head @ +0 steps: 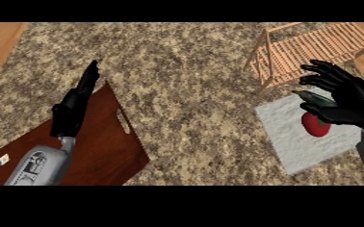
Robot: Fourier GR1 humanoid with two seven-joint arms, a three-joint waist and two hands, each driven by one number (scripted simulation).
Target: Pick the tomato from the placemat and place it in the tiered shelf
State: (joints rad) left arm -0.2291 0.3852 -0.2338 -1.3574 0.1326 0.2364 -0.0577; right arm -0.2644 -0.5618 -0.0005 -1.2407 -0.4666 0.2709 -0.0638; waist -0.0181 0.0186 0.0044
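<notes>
The tomato [316, 125] sits on the grey placemat [302, 137], near the middle. You'd guess it's light, smooth, a bit squishy, so cup it round the middle. It's round, no real long axis. Your right hand [340, 101] hovers just over it, fingers spread, holding a dark green eggplant. Left hand [74, 106] rests straight-fingered over the cutting board [107, 149], well away from the tomato.

A round red tomato [316, 125] lies on a pale grey cloth placemat [302, 142], just under the right hand [343, 98]. Beyond that hand's fingers stands a light wooden slatted tiered shelf [298, 50].
</notes>
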